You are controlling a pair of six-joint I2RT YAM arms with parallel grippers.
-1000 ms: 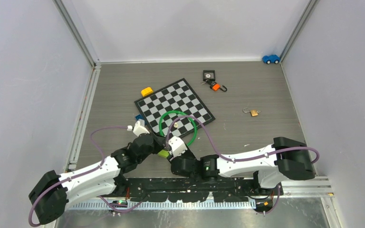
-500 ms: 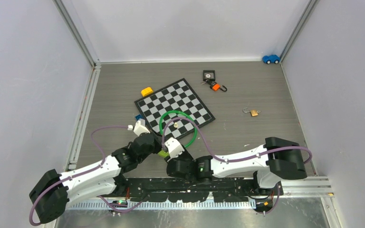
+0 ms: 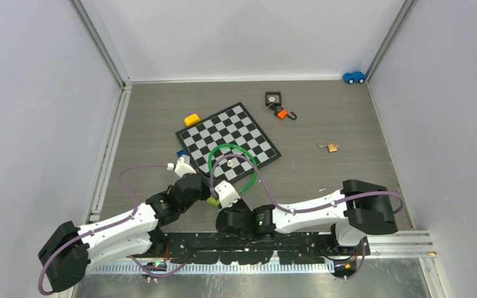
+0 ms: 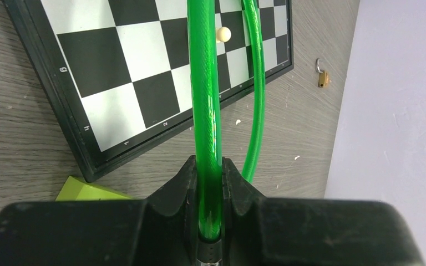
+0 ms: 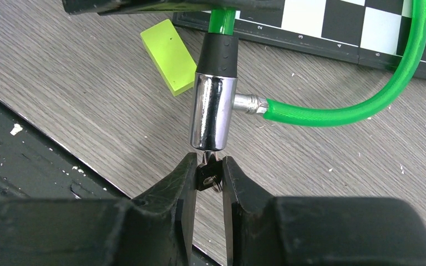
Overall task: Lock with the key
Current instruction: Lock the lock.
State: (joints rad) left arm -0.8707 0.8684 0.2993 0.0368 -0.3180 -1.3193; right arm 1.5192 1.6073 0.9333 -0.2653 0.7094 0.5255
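Grey wood-grain table (image 3: pixel 155 112), pale walls (image 3: pixel 242 37); cable lock (image 4: pixel 204 111) overlaps chessboard (image 3: pixel 223 127).

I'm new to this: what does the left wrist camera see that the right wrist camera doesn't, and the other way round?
Left wrist only: a cream chess piece standing on the chessboard, and a small brass padlock lying farther off. Right wrist only: the chrome lock barrel and the key at its end, pinched between the right fingers. Both: the green cable, the chessboard and a lime block.
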